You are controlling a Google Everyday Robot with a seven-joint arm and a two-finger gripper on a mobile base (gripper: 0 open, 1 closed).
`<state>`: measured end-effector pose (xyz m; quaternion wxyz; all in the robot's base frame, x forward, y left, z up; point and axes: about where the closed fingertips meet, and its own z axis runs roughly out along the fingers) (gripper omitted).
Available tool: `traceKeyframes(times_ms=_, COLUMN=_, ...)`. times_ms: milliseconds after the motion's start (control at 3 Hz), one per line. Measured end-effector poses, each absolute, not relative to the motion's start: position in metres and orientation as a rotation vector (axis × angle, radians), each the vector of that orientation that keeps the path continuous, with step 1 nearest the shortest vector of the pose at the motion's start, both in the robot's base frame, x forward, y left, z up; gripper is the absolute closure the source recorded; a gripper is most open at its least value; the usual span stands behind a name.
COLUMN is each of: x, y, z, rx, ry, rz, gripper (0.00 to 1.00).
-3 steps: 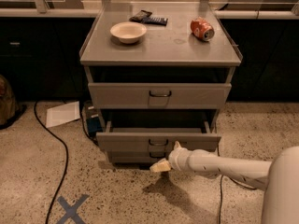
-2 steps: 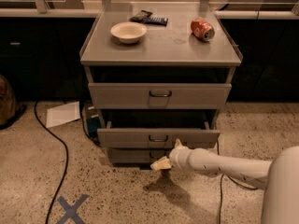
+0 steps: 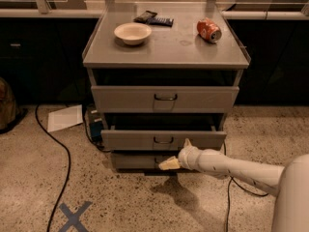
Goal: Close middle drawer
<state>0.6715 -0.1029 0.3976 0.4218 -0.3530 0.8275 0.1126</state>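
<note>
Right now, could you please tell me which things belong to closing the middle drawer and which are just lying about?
Job: middle drawer, partly open; pincer, just below its front panel.
Lying about: bowl, can, dark packet, paper, floor cable.

Hidden, dark or cut off

The gripper (image 3: 175, 159), low in the middle, covers part of the bottom drawer (image 3: 130, 159), which sits in shadow. The inside of the middle drawer (image 3: 203, 140) is too dark to see. The arm (image 3: 241, 167) is cut off at the lower right corner. A brown thing (image 3: 6, 105) is cut by the left edge. The dark thing (image 3: 153, 18) up top is too small to tell.
</note>
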Motion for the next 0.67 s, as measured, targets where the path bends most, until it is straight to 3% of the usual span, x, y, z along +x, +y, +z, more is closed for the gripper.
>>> traceKeyframes(times_ms=333, x=0.7145, y=-0.1292, z=0.4277, rx=-0.825, ry=2.024, rz=0.254, gripper=0.0)
traceKeyframes(times_ms=667, x=0.7145, y=-0.1291, z=0.4277, rx=-0.825, ry=2.024, rz=0.254, gripper=0.0)
